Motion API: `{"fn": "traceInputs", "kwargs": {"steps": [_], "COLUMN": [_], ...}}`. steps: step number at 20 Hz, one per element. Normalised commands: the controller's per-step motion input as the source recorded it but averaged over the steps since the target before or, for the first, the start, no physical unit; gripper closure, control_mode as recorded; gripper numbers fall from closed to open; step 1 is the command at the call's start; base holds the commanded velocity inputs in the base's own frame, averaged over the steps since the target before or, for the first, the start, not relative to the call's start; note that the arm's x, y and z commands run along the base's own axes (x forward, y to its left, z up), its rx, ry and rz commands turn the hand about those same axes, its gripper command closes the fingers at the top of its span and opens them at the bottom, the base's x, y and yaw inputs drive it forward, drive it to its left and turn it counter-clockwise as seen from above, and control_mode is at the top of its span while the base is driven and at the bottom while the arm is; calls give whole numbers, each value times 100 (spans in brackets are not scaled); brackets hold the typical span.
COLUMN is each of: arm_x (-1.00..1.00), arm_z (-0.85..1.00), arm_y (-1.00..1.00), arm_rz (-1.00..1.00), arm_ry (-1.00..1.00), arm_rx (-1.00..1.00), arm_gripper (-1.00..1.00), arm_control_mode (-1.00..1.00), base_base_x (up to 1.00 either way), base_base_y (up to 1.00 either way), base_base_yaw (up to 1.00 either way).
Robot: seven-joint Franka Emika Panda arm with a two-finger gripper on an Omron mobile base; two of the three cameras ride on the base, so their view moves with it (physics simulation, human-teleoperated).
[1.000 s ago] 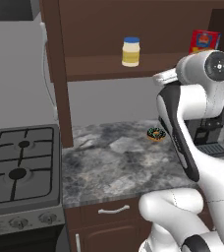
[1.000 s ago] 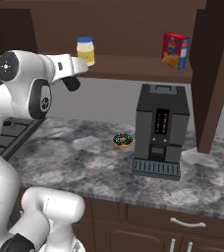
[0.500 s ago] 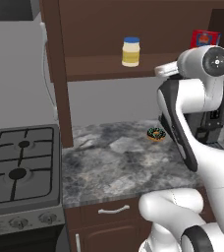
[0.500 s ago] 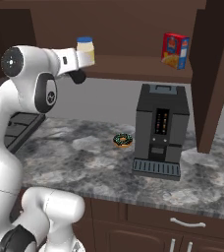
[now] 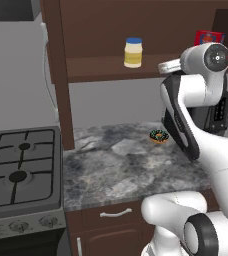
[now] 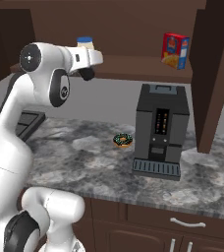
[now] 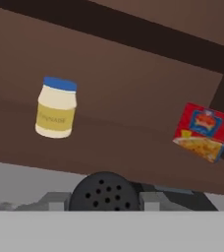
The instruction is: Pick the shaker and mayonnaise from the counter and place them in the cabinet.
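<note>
On the cabinet (image 5: 101, 67) shelf, the mayonnaise (image 5: 133, 52) already stands upright, well left of the red-and-yellow box (image 6: 176, 50). I judge that half is done. Between my claw (image 7: 104, 193) tips I see the shaker (image 7: 104, 191), its black holed top facing the camera, so I think the claw is clamped on it. It is up near the shelf. I have to set it there. A donut (image 5: 159, 135) lies on the counter (image 5: 116, 170).

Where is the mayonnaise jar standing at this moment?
The mayonnaise stands upright on the cabinet shelf, left of the red-and-yellow box and apart from it, above the counter.
</note>
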Motion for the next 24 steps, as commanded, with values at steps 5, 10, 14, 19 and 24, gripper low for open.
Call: {"fn": "traceInputs", "kwargs": {"steps": [5,10,14,19,24], "arm_x": [46,50,47,38,30], "arm_z": [0,-3,-24,-28,-31], "arm_y": [-20,-8,0,0,0], "arm_rz": [0,0,2,2,2], "arm_ry": [0,0,0,0,0], "arm_rx": [10,9,6,1,0], "arm_gripper": [100,100,100,100,100], "arm_control_mode": [-100,-100,-100,-100,-100], "base_base_x": [0,0,0,0,0], "base_base_y": [0,0,0,0,0], "base_base_yaw": [0,0,0,0,0]}}
